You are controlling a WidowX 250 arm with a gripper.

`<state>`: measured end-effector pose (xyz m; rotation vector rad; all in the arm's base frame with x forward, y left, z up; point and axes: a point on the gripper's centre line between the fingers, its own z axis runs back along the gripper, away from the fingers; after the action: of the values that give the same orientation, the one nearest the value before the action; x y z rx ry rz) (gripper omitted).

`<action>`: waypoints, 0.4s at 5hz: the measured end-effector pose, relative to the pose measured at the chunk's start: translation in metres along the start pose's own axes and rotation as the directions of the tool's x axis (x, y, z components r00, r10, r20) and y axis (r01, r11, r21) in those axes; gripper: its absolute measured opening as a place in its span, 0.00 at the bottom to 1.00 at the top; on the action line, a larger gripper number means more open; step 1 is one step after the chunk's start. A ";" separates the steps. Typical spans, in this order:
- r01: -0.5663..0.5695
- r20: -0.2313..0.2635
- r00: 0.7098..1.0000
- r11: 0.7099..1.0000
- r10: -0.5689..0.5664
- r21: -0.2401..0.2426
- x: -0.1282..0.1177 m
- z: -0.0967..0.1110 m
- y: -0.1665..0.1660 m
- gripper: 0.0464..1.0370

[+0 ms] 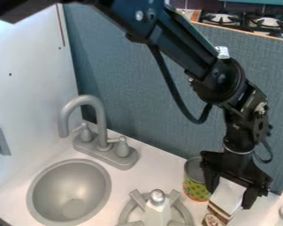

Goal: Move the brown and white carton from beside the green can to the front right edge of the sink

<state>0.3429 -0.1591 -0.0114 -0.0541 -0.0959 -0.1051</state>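
In the camera view, I see the black gripper (231, 190) hanging low at the lower right, clasping a white-and-brown carton (227, 196) between its fingers, as far as I can tell from this slant. The carton is on the pale counter (158, 160), just beside a green-and-yellow patterned can (196, 187). Left of that, a silver-topped, pale object (158, 212) stands over the grey burner (125, 213). Farther left are the grey faucet (101, 115) and round sink basin (70, 190), with a blue-grey panel (132, 75) behind.
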 end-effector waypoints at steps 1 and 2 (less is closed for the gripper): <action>0.007 -0.068 0.998 1.000 -0.006 0.020 -0.001 -0.019 0.001 0.97; 0.014 -0.124 0.992 0.998 -0.006 0.058 0.001 -0.029 0.005 0.91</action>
<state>0.3474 -0.1561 -0.0400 0.0121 0.0249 -0.1154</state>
